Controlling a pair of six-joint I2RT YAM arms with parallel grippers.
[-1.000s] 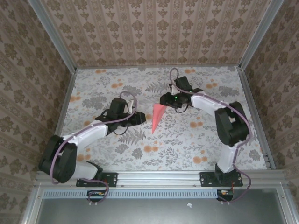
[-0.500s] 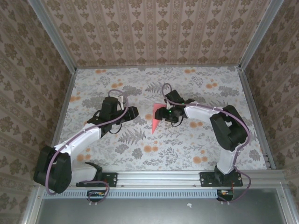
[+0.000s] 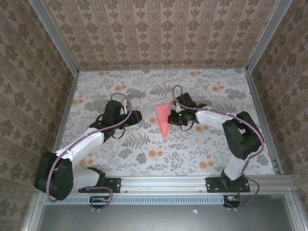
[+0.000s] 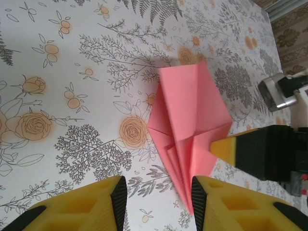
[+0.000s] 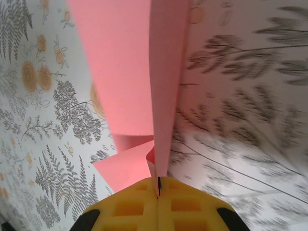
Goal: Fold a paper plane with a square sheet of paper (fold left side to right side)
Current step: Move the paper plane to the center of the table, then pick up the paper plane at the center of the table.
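Right wrist view: our right fingers (image 5: pixel 130 209) are clamped on the paper plane (image 5: pixel 120 72); left wrist view: our left fingers (image 4: pixel 91 207) stand apart beside its tip.

This is a robot lab test cell dressed up like a home. 2 arms (image 3: pixel 86 139) are bolted to an aluminium rail (image 3: pixel 163 182). The table (image 3: pixel 202 144) under the left claw (image 3: pixel 138 117) wears a floral print. Beyond that claw, damask wallpaper panels (image 3: pixel 159 33) in bare aluminium framing (image 3: pixel 54 33) box in 3 sides.
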